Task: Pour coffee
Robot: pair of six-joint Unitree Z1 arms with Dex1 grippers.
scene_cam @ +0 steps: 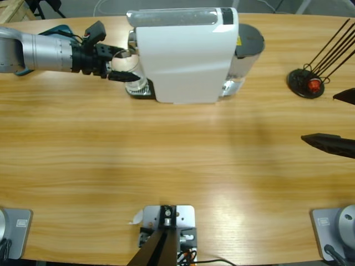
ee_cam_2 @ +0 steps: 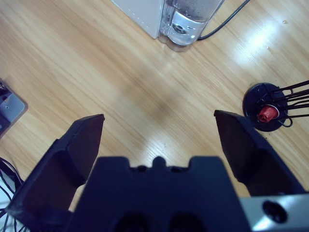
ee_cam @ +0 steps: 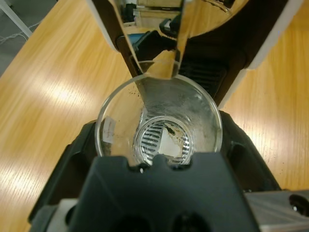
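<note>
On a long wooden table [scene_cam: 177, 166], the left gripper [scene_cam: 123, 69] clasps a clear glass [ee_cam: 159, 130] under the coffee machine [scene_cam: 186, 52] spout, the glass empty; the right gripper [ee_cam_2: 159, 140] waits wide open.

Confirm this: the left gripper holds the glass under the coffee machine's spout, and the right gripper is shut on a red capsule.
Not quite. The right gripper is open and holds nothing; the red capsule sits in its rack, as the right wrist view shows. The left gripper does hold the glass under the coffee machine.
</note>
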